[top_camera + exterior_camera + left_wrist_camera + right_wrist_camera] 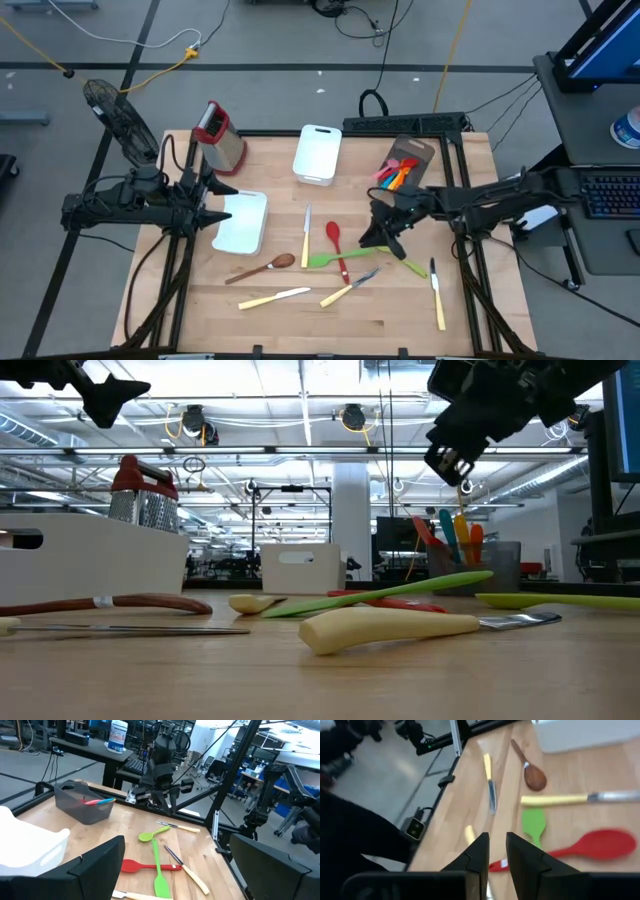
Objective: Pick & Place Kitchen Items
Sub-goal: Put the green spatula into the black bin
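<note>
Hovering above the loose utensils on the worktop [300, 310], the right gripper [385, 235] has its fingers [479, 855] drawn close, a narrow gap between them and nothing held. Judged step: reaching for the next item to pick.

Items within reach, high view: red spoon [336, 246], green spatula [340, 259], a grey-bladed knife [350, 287] just in front of them. Farther off: wooden spoon [262, 268], cream-handled knife [273, 297] near the front edge, another cream knife [437, 295] at the right edge, a slim knife [306, 236] upright in the middle. Several coloured utensils already stand in the grey holder [405, 160].

To do it well (judgement): open the fingers before descending; pick one handle lying clear of its neighbours. The red spoon and green spatula cross, so grip a handle away from the crossing, square across its width, or the second piece may drag along.

Left gripper [205, 214] waits beside the flat white tub [243, 222], fingers [95, 865] spread wide, empty.

Hard to make out:
- The holder's contents overlap, so a count is uncertain.
- Right wrist view cuts off the red spoon's handle behind the fingers.
- Which item is the target cannot be told.
</note>
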